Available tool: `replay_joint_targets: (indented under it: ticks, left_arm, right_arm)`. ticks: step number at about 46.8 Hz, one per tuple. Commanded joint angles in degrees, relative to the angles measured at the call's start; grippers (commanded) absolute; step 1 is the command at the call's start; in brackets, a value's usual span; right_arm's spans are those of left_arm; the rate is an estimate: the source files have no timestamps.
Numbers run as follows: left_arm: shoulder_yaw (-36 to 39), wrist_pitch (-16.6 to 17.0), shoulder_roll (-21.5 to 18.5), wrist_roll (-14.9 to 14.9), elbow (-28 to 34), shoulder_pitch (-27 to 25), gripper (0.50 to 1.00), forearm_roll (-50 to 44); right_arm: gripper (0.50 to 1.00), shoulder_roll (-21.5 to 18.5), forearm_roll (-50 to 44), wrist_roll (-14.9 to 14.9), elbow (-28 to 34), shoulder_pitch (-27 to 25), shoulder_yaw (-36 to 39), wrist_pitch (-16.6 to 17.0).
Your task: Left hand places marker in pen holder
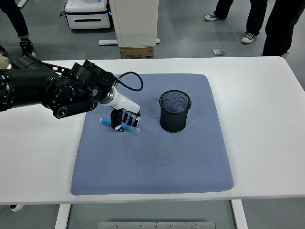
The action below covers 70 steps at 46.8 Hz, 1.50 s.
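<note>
Your left hand hides the marker's middle; you cannot tell whether its fingers grip it.

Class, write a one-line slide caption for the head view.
Left robot hand grasps blue marker on the mat, beside the black pen holder.
</note>
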<state>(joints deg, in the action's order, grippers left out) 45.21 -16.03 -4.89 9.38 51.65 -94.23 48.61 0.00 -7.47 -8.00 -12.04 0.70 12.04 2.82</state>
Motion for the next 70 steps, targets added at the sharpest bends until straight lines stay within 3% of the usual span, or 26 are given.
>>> replay_joint_targets:
  ticks: [1,41,70]
  left_arm:
    - [0.1,0.0,0.2,0.0,0.0,0.4,0.587,0.0]
    - [0.0,-0.1,-0.3,0.0,-0.1,-0.1,0.593,0.0]
    - [0.0,-0.2,-0.4,0.0,-0.1,-0.3,0.558,0.0]
  right_arm:
    - [1.000,0.0,0.0,0.0,0.0,0.0,0.0,0.0]
    - [1.000,0.0,0.0,0.0,0.0,0.0,0.0,0.0]
    - [1.000,0.0,0.0,0.0,0.0,0.0,0.0,0.1]
